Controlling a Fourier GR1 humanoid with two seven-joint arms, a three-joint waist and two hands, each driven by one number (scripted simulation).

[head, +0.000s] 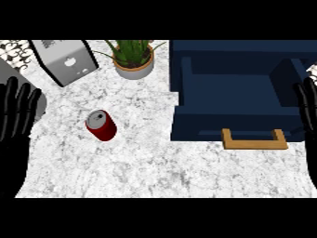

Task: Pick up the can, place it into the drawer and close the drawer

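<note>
The can stands alone on the marble counter, with bare surface all round it and a broad open stretch below it. Up and left of the can a grey appliance blocks the way; up and right of it stands a potted plant. Right of the can the open blue drawer walls off that side, its wooden handle jutting toward the counter's near part.
</note>
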